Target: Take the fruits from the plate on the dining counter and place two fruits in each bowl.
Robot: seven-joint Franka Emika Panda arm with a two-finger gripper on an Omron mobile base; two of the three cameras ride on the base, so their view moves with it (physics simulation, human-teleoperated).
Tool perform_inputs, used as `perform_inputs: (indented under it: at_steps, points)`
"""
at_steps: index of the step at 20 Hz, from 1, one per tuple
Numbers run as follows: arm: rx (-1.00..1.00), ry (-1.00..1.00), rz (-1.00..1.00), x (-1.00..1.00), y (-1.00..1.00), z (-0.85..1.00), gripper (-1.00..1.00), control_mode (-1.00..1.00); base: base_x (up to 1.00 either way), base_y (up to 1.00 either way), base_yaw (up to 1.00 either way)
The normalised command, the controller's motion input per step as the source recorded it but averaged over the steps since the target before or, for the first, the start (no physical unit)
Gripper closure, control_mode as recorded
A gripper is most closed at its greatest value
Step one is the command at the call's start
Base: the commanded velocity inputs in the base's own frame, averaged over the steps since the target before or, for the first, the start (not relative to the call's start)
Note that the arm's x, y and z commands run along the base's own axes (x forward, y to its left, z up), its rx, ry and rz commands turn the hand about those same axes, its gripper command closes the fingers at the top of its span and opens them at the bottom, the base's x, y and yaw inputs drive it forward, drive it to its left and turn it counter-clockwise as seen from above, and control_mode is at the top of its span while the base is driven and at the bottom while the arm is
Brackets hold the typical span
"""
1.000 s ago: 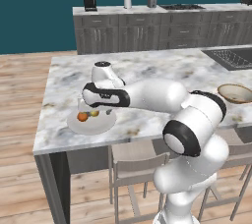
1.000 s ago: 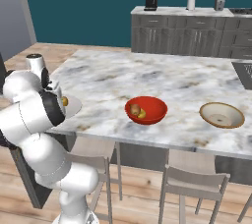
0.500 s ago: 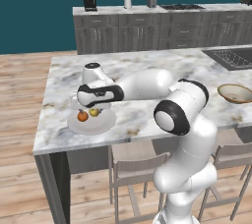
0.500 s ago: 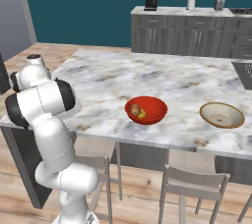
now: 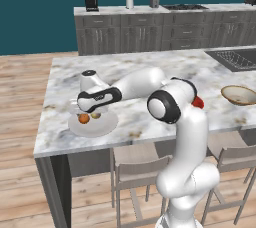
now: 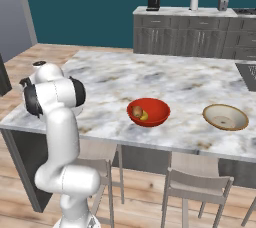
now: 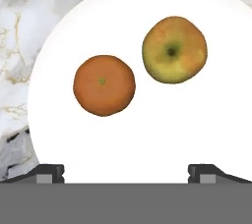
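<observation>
Plate [image 7: 147, 134] — round, pale, flat on the dining counter [image 5: 165, 69] near its front left corner as seen from the left base view. It is the reference for the entries below.

Orange [image 7: 104, 85] — on the plate, left of its centre in the hand view; apart from its neighbour, not touching.

Yellow-green apple [image 7: 174, 49] — on the plate, up and to the right of the orange in the hand view, stem hollow facing the camera.

Gripper [image 7: 125, 171] — above the plate, looking straight down at it. The two dark finger tips stand wide apart at the bottom of the hand view, holding nothing; both fruits lie beyond them, between their lines.

Red bowl [image 6: 148, 112] — on the same counter, well apart from the plate, toward the counter's middle front. Inside it: a brown, oval item [image 6: 137, 111] and, just beside it, a yellow banana [image 6: 144, 116].

Tan bowl [image 6: 225, 117] — farther still from the plate, beyond the red bowl along the counter's front edge; pale inside, no fruit in it.

Stools [image 6: 196, 187] — below the counter's front edge, under the two bowls.
</observation>
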Motion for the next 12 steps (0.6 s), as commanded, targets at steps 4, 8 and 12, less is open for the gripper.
perform_inputs:
  at_steps: [4,8,12]
  points:
    - [0.0,0.0,0.0,0.28,0.21,-0.4,-1.0,-1.0,0.0,0.0,0.0]
    - [0.0,0.0,0.0,0.32,0.16,-0.14,-1.0,-1.0,0.0,0.0,0.0]
    - [0.0,0.0,0.0,0.31,0.06,-0.17,-1.0,-1.0,0.0,0.0,0.0]
